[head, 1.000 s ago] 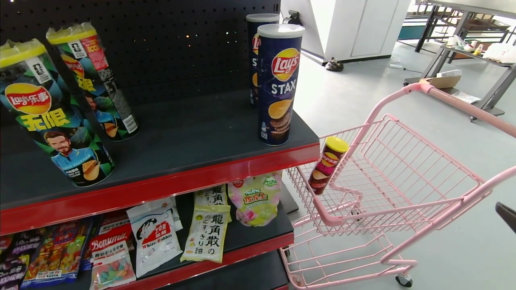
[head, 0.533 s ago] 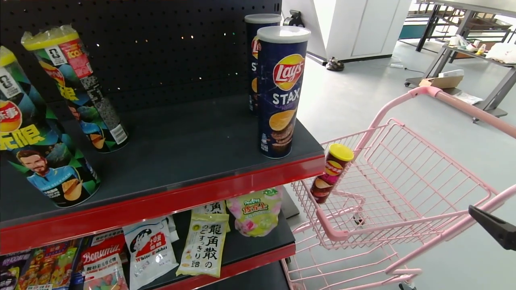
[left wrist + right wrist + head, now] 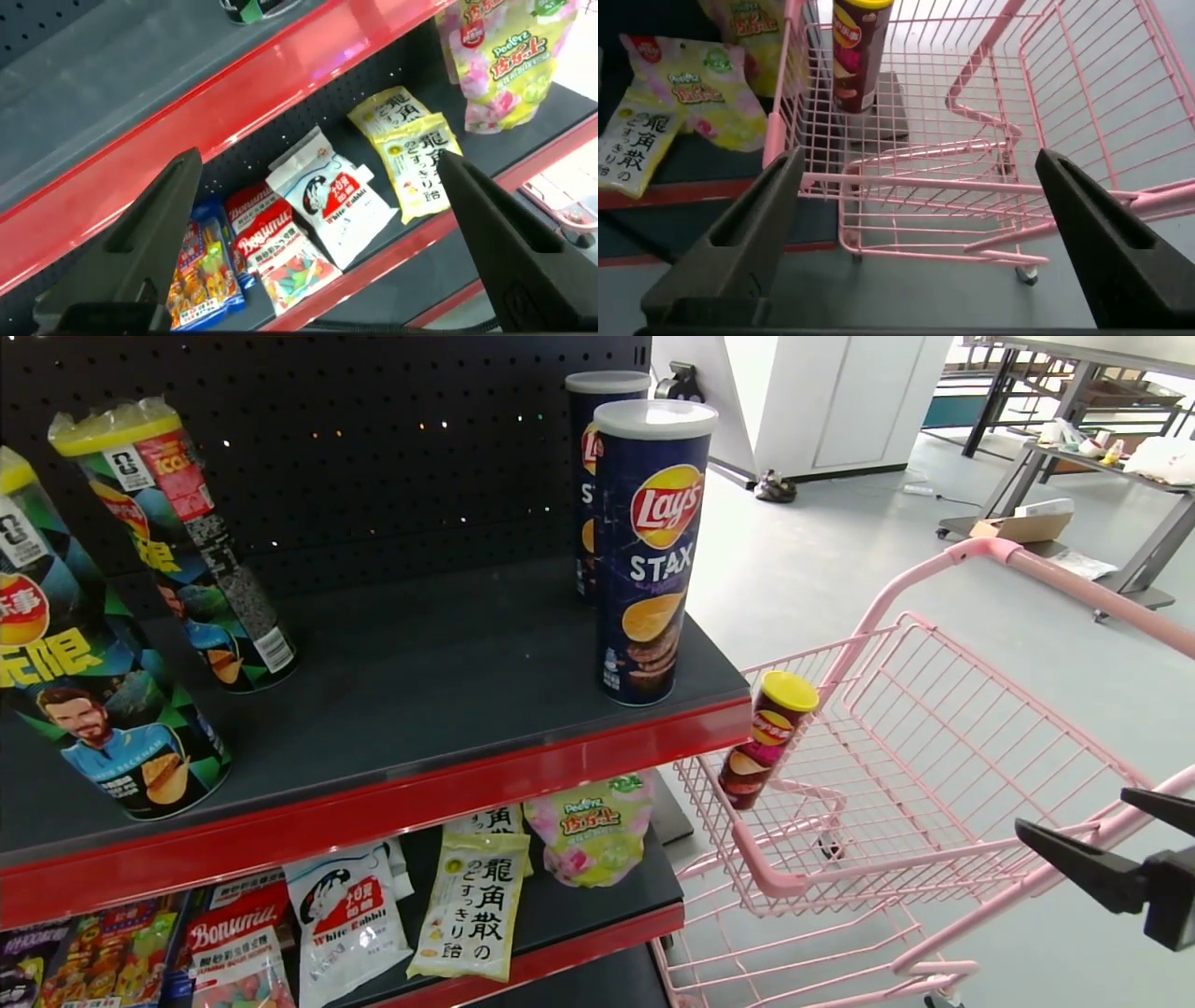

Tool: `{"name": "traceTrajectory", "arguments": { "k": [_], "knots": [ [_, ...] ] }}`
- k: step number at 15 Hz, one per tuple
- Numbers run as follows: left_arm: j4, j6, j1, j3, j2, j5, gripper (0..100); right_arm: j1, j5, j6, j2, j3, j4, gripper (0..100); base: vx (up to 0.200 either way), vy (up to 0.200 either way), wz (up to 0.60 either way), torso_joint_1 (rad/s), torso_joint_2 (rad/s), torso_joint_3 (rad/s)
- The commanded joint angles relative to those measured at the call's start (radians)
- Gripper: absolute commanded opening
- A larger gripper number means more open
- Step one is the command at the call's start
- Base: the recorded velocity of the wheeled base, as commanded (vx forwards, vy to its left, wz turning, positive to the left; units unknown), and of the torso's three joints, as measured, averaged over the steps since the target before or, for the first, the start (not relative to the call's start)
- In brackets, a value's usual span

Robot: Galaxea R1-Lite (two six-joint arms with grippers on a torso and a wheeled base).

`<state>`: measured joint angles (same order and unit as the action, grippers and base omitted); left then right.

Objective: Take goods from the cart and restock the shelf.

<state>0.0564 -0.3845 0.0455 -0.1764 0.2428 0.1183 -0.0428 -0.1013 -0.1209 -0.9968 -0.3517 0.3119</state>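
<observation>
My right gripper point(image 3: 1072, 810) holds its fingers spread wide and empty, at the near rim of the pink wire cart point(image 3: 943, 854). The chip can point(image 3: 767, 737) lies ahead and to the left, in the cart corner beside the shelf point(image 3: 420, 653). Its long axis is near upright, tilted against the mesh. The right arm is nearer. The left gripper point(image 3: 318, 157), likewise spread, faces the lower-shelf pouches point(image 3: 332, 201). The can is a smooth rigid cylinder with a yellow lid.

Oval logo and white lettering on blue can point(image 3: 653, 551), yellow characters on green can point(image 3: 93, 700), white tag on rear green can point(image 3: 177, 541), black characters on yellow pouch point(image 3: 476, 905), red lettering on white bag point(image 3: 347, 919), logo on small can point(image 3: 766, 737) in cart point(image 3: 1074, 583)
</observation>
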Motion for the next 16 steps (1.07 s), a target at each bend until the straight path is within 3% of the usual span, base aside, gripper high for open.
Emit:
{"name": "traceTrajectory", "arguments": {
  "k": [1, 2, 3, 4, 5, 9, 13, 16],
  "knots": [
    [0.002, 0.006, 0.000, 0.003, -0.002, 0.004, 100, -0.051, -0.005, 0.053, -0.215, -0.020, 0.145, 100, 0.000, 0.000, 0.00, 0.000, 0.00, 0.000],
    [0.002, 0.006, 0.000, 0.003, -0.002, 0.004, 100, -0.051, -0.005, 0.053, -0.215, -0.020, 0.145, 100, 0.000, 0.000, 0.00, 0.000, 0.00, 0.000],
    [0.002, 0.105, 0.000, 0.002, -0.003, 0.027, 100, -0.132, -0.005, 0.121, -0.375, -0.029, 0.299, 100, 0.000, 0.000, 0.00, 0.000, 0.00, 0.000],
    [0.002, 0.153, 0.000, -0.002, -0.007, 0.043, 100, -0.134, -0.006, 0.118, -0.445, -0.035, 0.349, 100, 0.000, 0.000, 0.00, 0.000, 0.00, 0.000],
    [0.002, 0.173, 0.000, -0.009, -0.005, 0.041, 100, -0.135, -0.006, 0.116, -0.533, -0.041, 0.424, 100, 0.000, 0.000, 0.00, 0.000, 0.00, 0.000],
    [0.003, 0.173, 0.002, -0.008, 0.001, 0.032, 100, -0.209, -0.008, 0.124, -0.787, -0.056, 0.720, 100, 0.000, 0.000, 0.00, 0.000, 0.00, 0.000],
    [0.007, 0.173, 0.005, -0.011, 0.003, -0.014, 100, -0.230, -0.035, 0.124, -0.867, -0.132, 0.727, 100, 0.000, 0.000, 0.00, 0.000, 0.00, 0.000],
    [0.007, 0.173, 0.005, -0.012, 0.007, -0.017, 100, -0.209, -0.040, 0.124, -0.938, -0.184, 0.727, 100, 0.000, 0.000, 0.00, 0.000, 0.00, 0.000]
  ]
}}
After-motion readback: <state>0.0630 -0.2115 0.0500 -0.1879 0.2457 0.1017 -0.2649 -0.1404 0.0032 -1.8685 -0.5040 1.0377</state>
